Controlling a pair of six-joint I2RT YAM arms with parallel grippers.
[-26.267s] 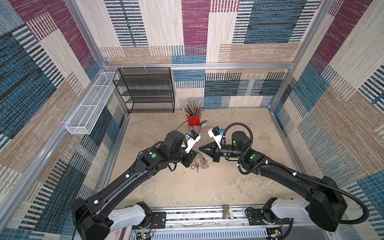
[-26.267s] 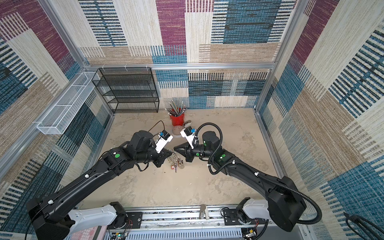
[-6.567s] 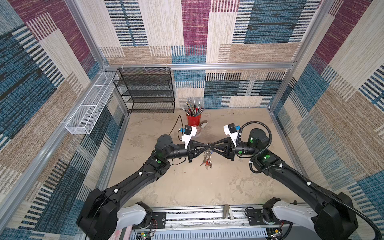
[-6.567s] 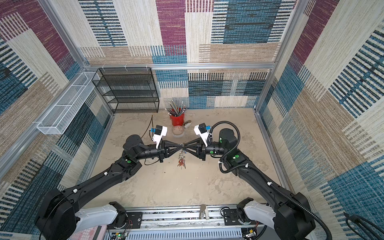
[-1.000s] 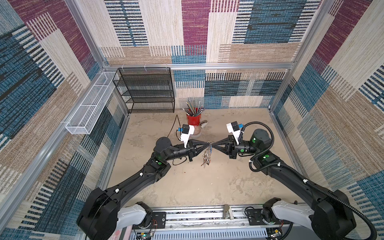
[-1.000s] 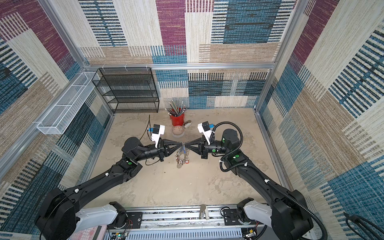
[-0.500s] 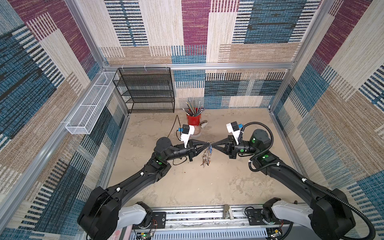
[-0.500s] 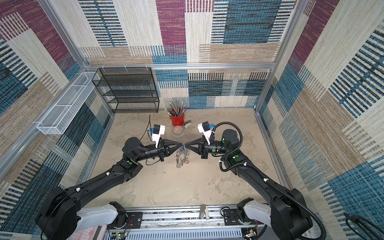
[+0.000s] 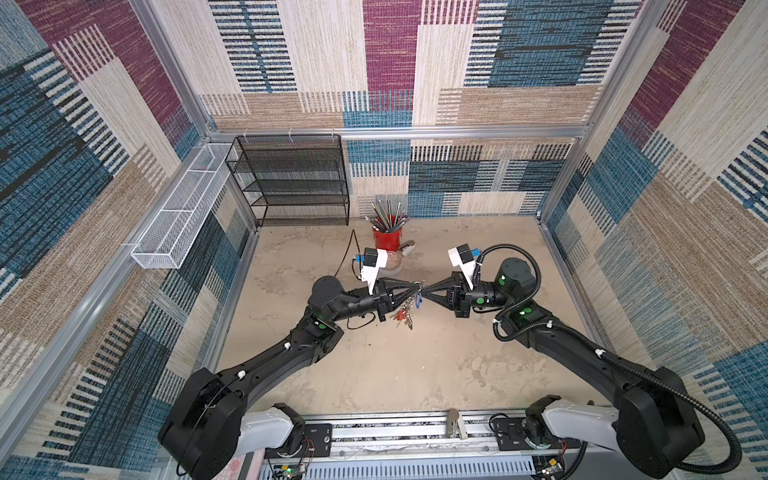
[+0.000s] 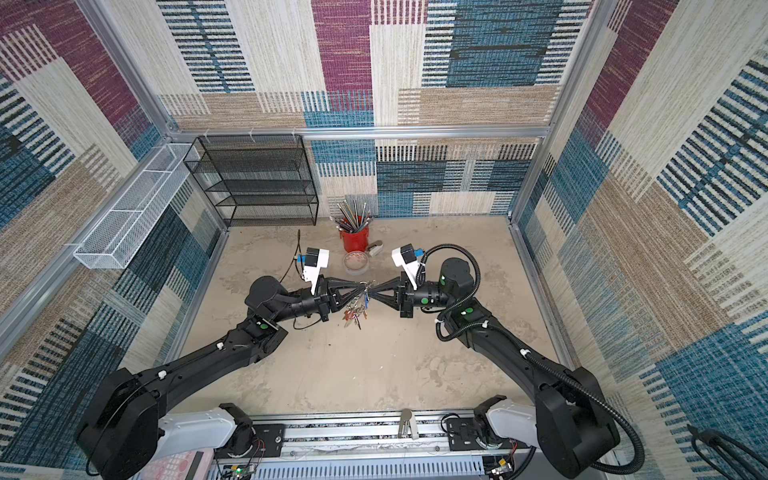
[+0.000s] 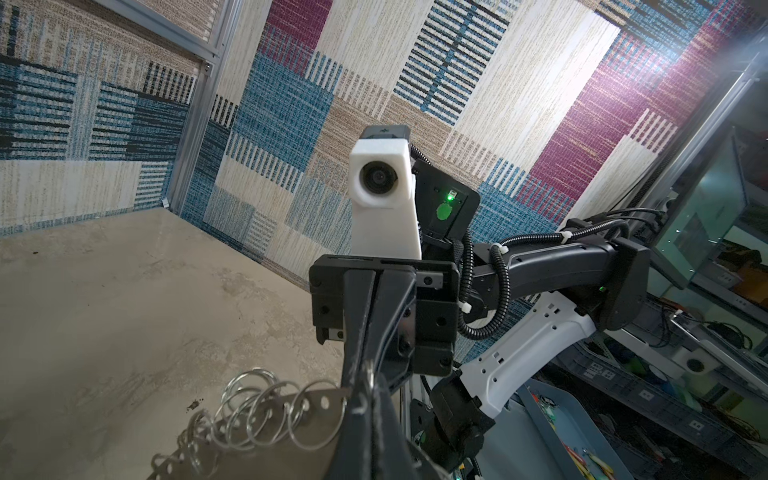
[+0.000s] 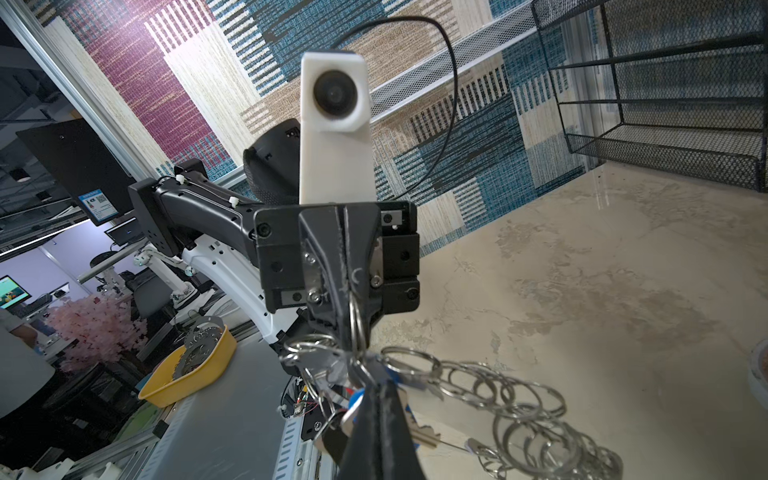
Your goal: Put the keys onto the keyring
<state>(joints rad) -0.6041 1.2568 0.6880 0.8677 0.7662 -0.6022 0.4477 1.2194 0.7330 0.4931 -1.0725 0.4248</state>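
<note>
Both grippers meet tip to tip above the floor in both top views. My left gripper (image 9: 412, 286) (image 10: 365, 286) is shut on the edge of the keyring (image 11: 286, 419), a flat gray plate lined with silver split rings (image 12: 498, 395). The plate hangs down from the fingertips (image 9: 405, 311). My right gripper (image 9: 428, 288) (image 12: 376, 395) is shut on a silver key with a blue tag (image 9: 418, 298) (image 12: 357, 401), right at the rings. More keys, one with a red tag (image 10: 353, 312), dangle in the bunch. In each wrist view I face the other gripper (image 11: 374, 316) (image 12: 345, 266).
A red cup of pencils (image 9: 387, 237), a tape roll (image 9: 392, 262) and a small white object (image 9: 409, 248) stand just behind the grippers. A black mesh shelf (image 9: 291, 183) is at the back left, and a white wire basket (image 9: 183, 208) hangs on the left wall.
Since the oldest frames both grippers have risen off the floor and now hold the keyring hanging between their tips. Over the last second hardly anything has moved.
</note>
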